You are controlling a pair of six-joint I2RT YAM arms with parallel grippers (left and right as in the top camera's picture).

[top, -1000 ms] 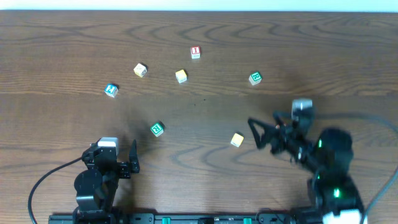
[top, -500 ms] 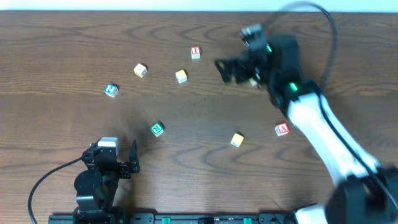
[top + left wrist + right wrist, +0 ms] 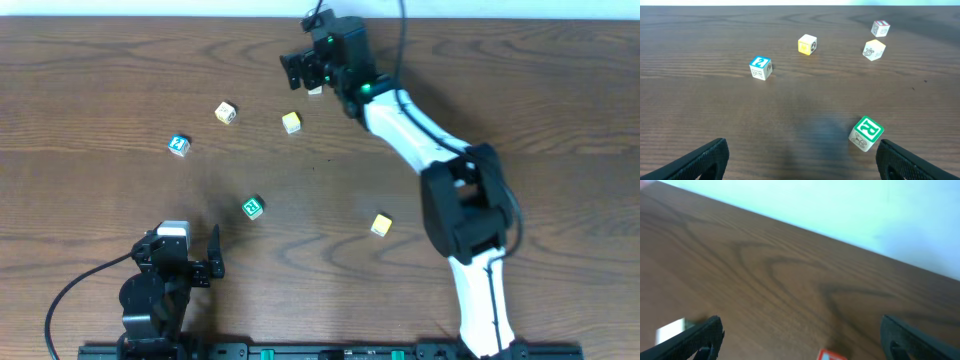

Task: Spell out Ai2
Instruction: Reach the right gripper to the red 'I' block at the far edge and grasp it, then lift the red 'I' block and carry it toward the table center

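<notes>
My right gripper (image 3: 304, 70) is open at the far middle of the table, right over the red-and-white block (image 3: 314, 88). In the right wrist view the gripper (image 3: 800, 342) is open and blurred, with that block's red edge (image 3: 832, 355) at the bottom between the fingers. My left gripper (image 3: 204, 262) is open and empty near the front left. The blue "2" block (image 3: 179, 145) also shows in the left wrist view (image 3: 760, 68). The red "A" block and one green block are hidden under the right arm.
A cream block (image 3: 225, 112), a yellow block (image 3: 291, 122), a green block (image 3: 252, 207) and another yellow block (image 3: 381, 224) lie scattered. The green block (image 3: 866, 133) sits just ahead of my left gripper (image 3: 800, 162). The right arm (image 3: 440, 150) spans the table's right half.
My right arm swung from the near right across to the far middle, over the red-and-white block. The red "A" block seen half a second ago is now covered. The left arm is still.
</notes>
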